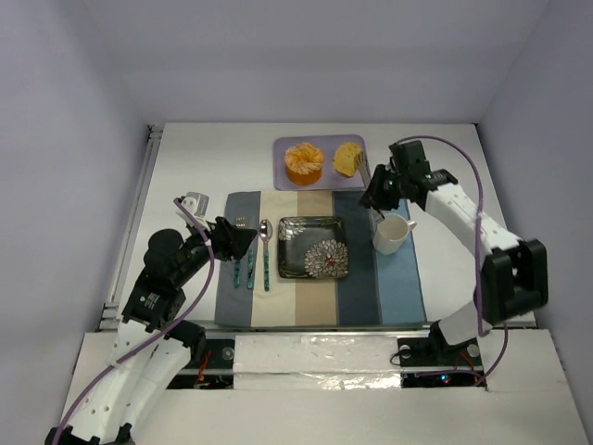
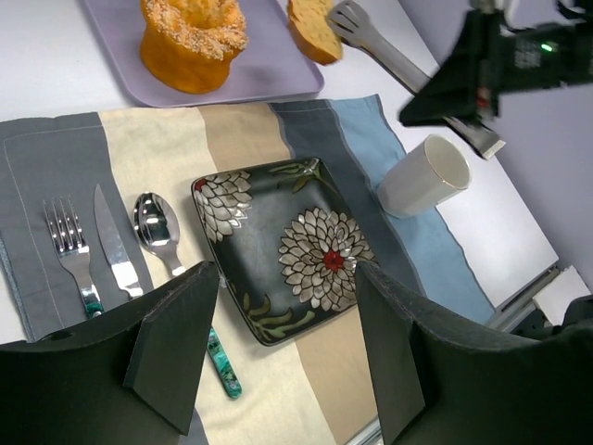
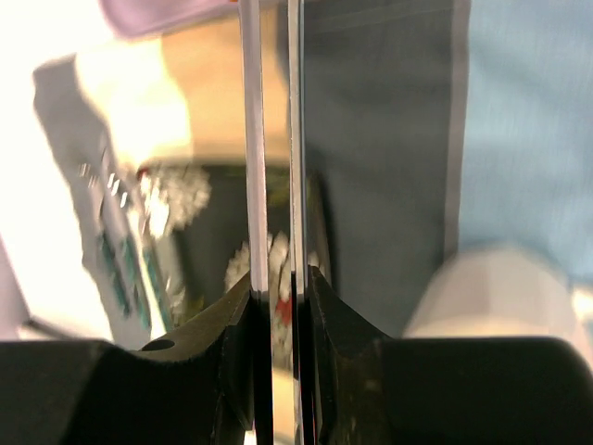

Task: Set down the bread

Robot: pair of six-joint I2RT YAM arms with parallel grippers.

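The right gripper (image 3: pixel 278 278) is clenched on a pair of thin metal tongs (image 3: pixel 255 139), its black fingers pressing the two flat blades nearly together. The tongs' scalloped tips hold the bread (image 2: pixel 313 26), a small golden wedge with a darker, crumbly crust. The bread is held up above a flat lilac tray (image 1: pixel 326 178), which carries one round bun with a crumbly topping. Nearer lies a striped cloth placemat (image 1: pixel 278 311) carrying one glossy dark square plate (image 1: pixel 289 250) with flower patterns, one cream mug (image 1: pixel 392 234), and one fork (image 2: pixel 67 246), one knife (image 2: pixel 111 246) and one spoon (image 2: pixel 156 227) in shiny metal. The left gripper (image 2: pixel 285 278) hovers above the cutlery, jaws apart, holding nothing.
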